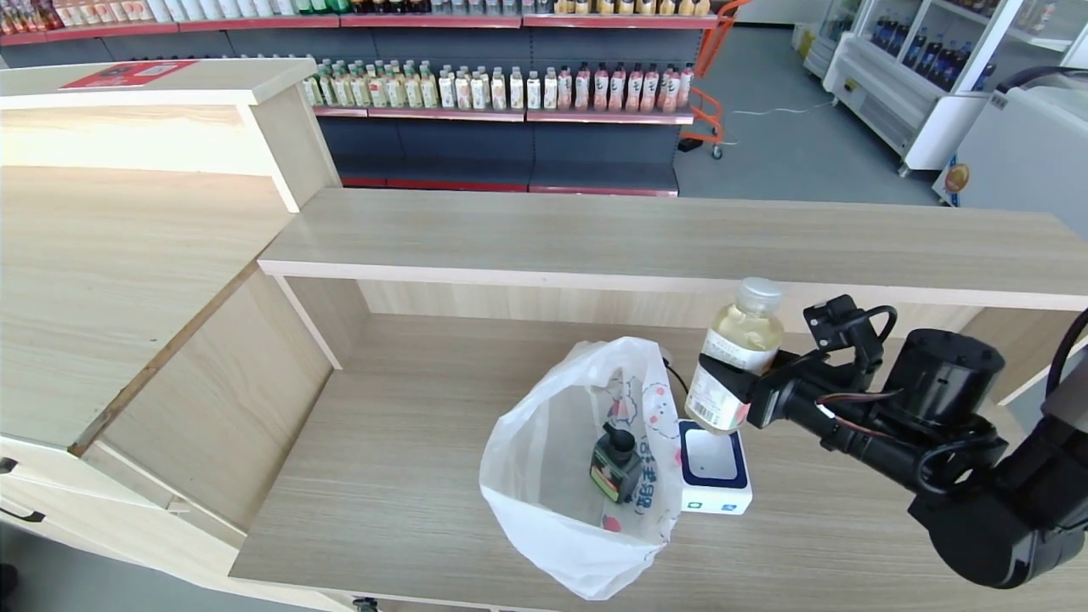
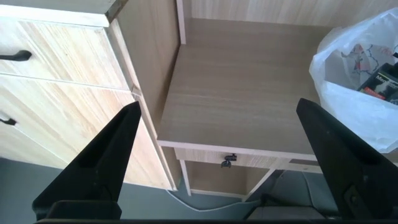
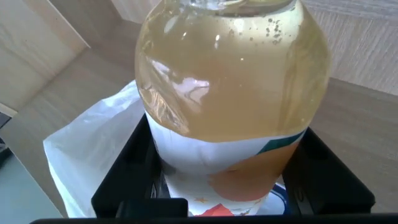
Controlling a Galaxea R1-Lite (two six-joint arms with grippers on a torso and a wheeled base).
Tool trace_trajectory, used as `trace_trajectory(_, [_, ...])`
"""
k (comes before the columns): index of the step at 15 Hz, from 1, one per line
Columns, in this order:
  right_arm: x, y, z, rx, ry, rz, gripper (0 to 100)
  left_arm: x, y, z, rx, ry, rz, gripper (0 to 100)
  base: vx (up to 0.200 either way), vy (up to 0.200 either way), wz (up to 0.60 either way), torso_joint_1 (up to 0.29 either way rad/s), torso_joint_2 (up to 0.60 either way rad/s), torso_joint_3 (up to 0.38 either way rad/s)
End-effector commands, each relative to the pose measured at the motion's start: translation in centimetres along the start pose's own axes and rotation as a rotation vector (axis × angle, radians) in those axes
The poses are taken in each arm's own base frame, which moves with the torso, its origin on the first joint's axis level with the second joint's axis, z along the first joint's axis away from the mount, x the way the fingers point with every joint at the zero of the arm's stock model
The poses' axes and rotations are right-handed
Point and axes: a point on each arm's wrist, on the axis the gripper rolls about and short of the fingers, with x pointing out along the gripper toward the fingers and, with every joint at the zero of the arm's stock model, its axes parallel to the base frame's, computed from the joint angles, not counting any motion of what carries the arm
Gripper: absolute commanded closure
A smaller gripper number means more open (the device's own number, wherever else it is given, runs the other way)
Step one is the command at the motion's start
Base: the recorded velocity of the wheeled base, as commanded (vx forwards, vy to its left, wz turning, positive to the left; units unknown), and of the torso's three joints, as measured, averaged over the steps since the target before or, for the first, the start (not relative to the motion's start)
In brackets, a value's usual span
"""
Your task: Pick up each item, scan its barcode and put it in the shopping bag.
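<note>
Saw right hand (image 1: 750, 393) clenched on bottle (image 1: 738, 348), gripping at the label, low on the body. Held bottle upright with a slight tilt, clear of the bench (image 1: 382, 476), right above scanner (image 1: 716, 469). Could not tell whether bottle base touched scanner. Noted pale yellow liquid, clear cap, white label with orange and teal print.

Confirmed same grasp from right wrist view: right hand (image 3: 230, 186) with dark fingers (image 3: 127, 180) on either side of bottle (image 3: 230, 81), white plastic of shopping bag (image 3: 93, 143) below.

Found shopping bag (image 1: 544, 476) standing open on bench, white with cartoon print, mouth facing up. Spotted dark pump bottle (image 1: 616, 463) already inside, upright against the bag wall nearest scanner. Logged scanner as a white box with blue rim and pale top window, sitting on bench, touching bag's right side. Traced thin black cable (image 1: 673, 371) behind bag toward scanner.

Found left hand (image 2: 217, 165) released, fingers (image 2: 102, 165) spread wide with nothing between, hanging above bench's front edge, well apart from bottle. Saw wooden cabinet drawers (image 2: 56, 93) with black handles beside it, and shopping bag (image 2: 354, 93) off to one side.

Noted store shelves (image 1: 510, 85) of drinks beyond bench and glass-front fridges (image 1: 918, 68) at far right.
</note>
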Motion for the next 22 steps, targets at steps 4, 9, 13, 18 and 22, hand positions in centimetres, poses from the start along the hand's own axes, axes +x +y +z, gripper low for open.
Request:
trace_trajectory(4, [5.7,-1.0,-5.1,-0.015,0.014,0.039,100,0.0,0.0,0.0,0.000,0.000,0.001,0,0.000,0.000,0.00,0.000,0.00,0.000])
trace_trajectory(9, [9.1,-0.6,-7.1,0.020,-0.011,0.105,100,0.0,0.0,0.0,0.000,0.000,0.001,0,0.000,0.000,0.00,0.000,0.00,0.000])
trace_trajectory(13, [10.5,-0.6,-7.7,0.012,-0.033,0.141,100,0.0,0.0,0.0,0.000,0.000,0.001,0,0.000,0.000,0.00,0.000,0.00,0.000])
trace_trajectory(18, [11.1,-0.3,-9.5,0.017,-0.011,0.163,100,0.0,0.0,0.0,0.000,0.000,0.001,0,0.000,0.000,0.00,0.000,0.00,0.000])
trace_trajectory(22, [12.3,-0.5,-9.7,0.007,-0.042,0.167,100,0.0,0.0,0.0,0.000,0.000,0.001,0,0.000,0.000,0.00,0.000,0.00,0.000])
